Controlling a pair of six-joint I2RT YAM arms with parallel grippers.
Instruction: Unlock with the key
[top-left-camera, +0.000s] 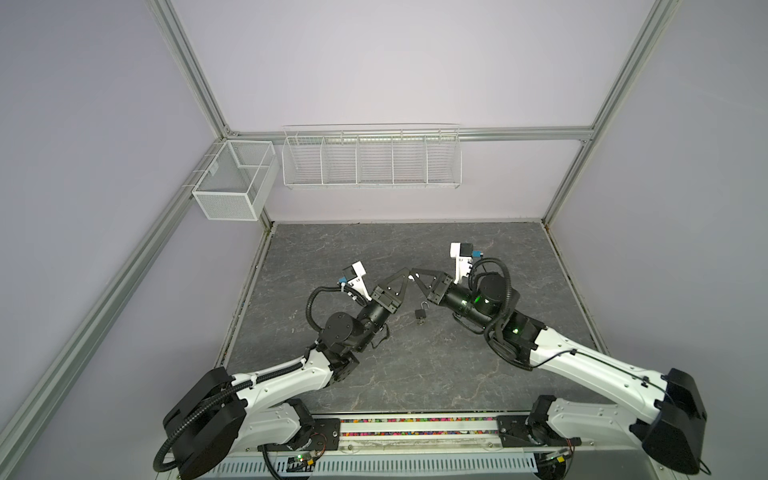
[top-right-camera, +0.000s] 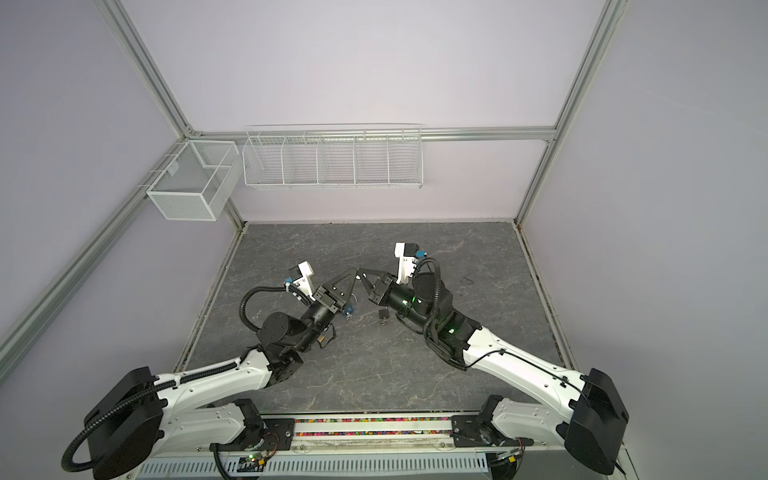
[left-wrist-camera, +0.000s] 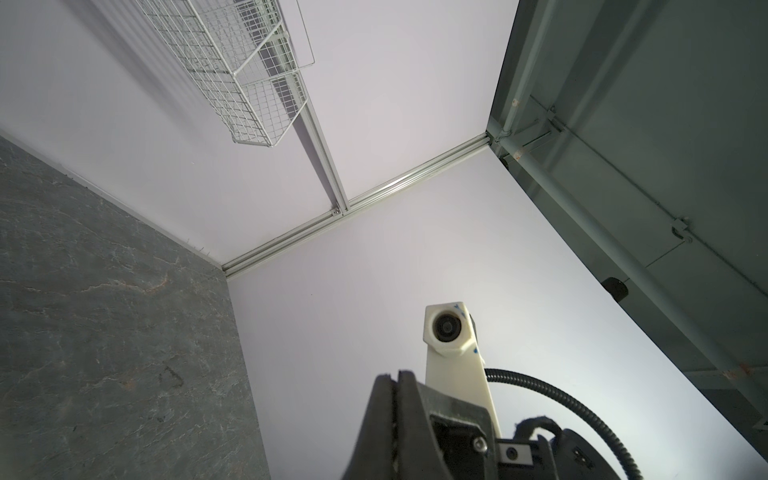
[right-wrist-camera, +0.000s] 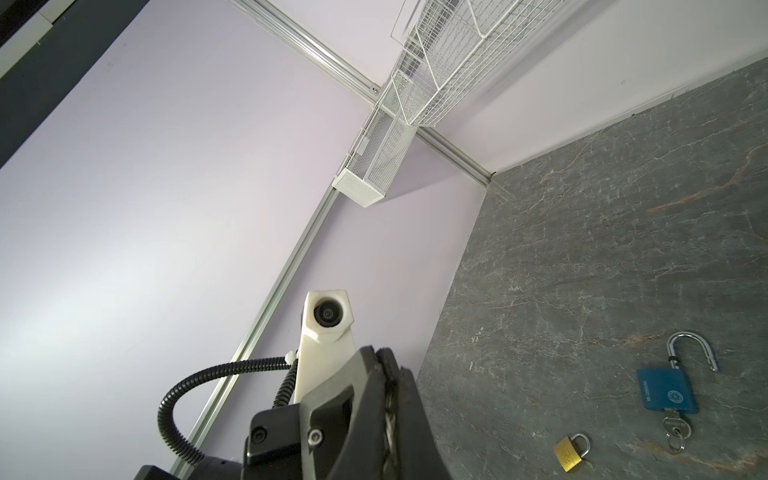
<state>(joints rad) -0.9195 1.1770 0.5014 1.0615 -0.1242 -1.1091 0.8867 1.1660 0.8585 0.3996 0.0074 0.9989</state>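
**gearhead_22:** Mid-table, a bit left of centre in a top view, sits the blue padlock (top-right-camera: 349, 311), just beside the left arm's wrist. Which step are we on, you reckon?

**locknut:** Looks basically finished to me. The right wrist view shows its shackle (right-wrist-camera: 671, 349) swung out of the body. The key (right-wrist-camera: 676, 428) is seated in the keyhole with its ring hanging off. It's lying flat on the table (top-left-camera: 415, 374) and nothing's touching it.

**gearhead_22:** And the tools?

**locknut:** Both are raised, tips nearly meeting around the centre of both top views. The left tool (left-wrist-camera: 395, 378) has its fingers pressed together with nothing between them. The right tool (right-wrist-camera: 384, 353) looks closed too, and I can't see anything pinched in it.

**gearhead_22:** What about the small brass padlock (top-left-camera: 419, 318) near the middle?

**locknut:** Shackle's down on that one, and I can't spot a second key. My guess is the next move is just backing both arms off without clipping the blue one. If the brass one counts too, the key has to come out first, with one tool steadying the body.
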